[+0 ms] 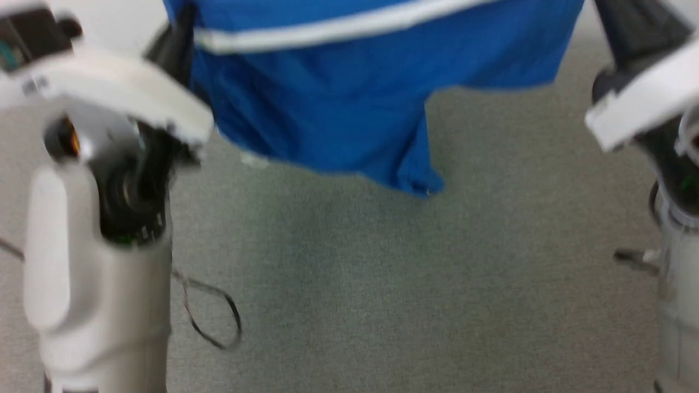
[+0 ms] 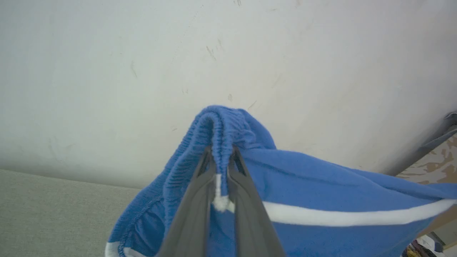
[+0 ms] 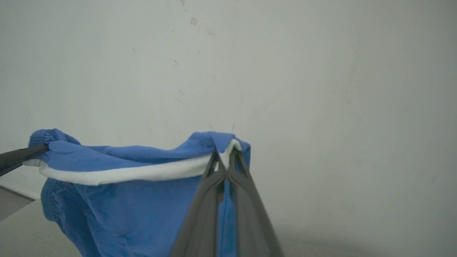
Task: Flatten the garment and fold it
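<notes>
The bright blue shorts (image 1: 338, 114) hang in the air between my two arms, a white stripe (image 1: 349, 24) running across their top, their lower edge sagging above the grey carpet. In the left wrist view my left gripper (image 2: 220, 151) is shut on the gathered elastic waistband (image 2: 223, 125) of the shorts (image 2: 321, 185). In the right wrist view my right gripper (image 3: 223, 155) is shut on a corner of the shorts (image 3: 135, 200) where the white band ends. The left gripper's dark finger (image 3: 21, 157) shows at that view's left edge, pinching the far corner.
Grey carpet (image 1: 382, 300) lies below the hanging cloth. A thin dark cable (image 1: 218, 316) loops on the floor by my left forearm (image 1: 98, 284). A white wall (image 2: 178, 71) shows behind the shorts in the left wrist view, its edge (image 2: 421, 153) at right.
</notes>
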{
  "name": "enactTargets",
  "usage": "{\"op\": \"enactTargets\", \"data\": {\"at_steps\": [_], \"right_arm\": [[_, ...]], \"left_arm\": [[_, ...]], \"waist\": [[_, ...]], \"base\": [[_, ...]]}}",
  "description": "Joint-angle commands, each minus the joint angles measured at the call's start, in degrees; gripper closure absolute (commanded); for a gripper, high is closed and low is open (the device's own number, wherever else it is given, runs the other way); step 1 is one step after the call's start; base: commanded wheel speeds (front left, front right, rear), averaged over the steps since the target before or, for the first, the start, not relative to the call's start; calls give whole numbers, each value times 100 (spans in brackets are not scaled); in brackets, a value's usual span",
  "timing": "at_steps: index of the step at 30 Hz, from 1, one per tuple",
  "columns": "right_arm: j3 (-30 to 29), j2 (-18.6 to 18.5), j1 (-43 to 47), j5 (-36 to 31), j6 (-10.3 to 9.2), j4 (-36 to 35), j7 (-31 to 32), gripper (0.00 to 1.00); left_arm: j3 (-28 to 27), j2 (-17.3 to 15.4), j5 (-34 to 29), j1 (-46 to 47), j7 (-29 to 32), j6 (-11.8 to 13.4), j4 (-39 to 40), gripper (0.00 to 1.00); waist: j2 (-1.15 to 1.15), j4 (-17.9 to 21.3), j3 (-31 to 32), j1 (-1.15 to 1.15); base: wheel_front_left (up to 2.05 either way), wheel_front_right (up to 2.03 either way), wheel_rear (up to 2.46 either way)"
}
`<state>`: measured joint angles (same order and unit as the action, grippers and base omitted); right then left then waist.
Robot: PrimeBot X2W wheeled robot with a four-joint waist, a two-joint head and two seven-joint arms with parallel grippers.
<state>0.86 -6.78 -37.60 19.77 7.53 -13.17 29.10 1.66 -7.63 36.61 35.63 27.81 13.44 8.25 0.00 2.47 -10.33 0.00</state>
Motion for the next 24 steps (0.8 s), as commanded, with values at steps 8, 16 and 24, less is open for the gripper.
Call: {"op": "enactTargets", "data": {"at_steps": [8,16,24], "right_arm": [[365,-317,-2255,-564,-4,1159,-424,100],[485,-345,-3645,-1009,-4,2602,-1089,100],[678,-363,-3653,-952,-4,3133,-1526,100]], "left_arm": [[106,-100,-449,2430,-333,56,-1292,100],[113,-17,-660,3691,-1213,-75,-2143,100],[14,97,-342,3440,-1709,-457,-2507,100]], "waist": [[0,-58,-1600,0],[0,-114,-2266,0],[0,-203,-2597,0]], "base": [[0,0,0],[0,0,0],[0,0,0]]}}
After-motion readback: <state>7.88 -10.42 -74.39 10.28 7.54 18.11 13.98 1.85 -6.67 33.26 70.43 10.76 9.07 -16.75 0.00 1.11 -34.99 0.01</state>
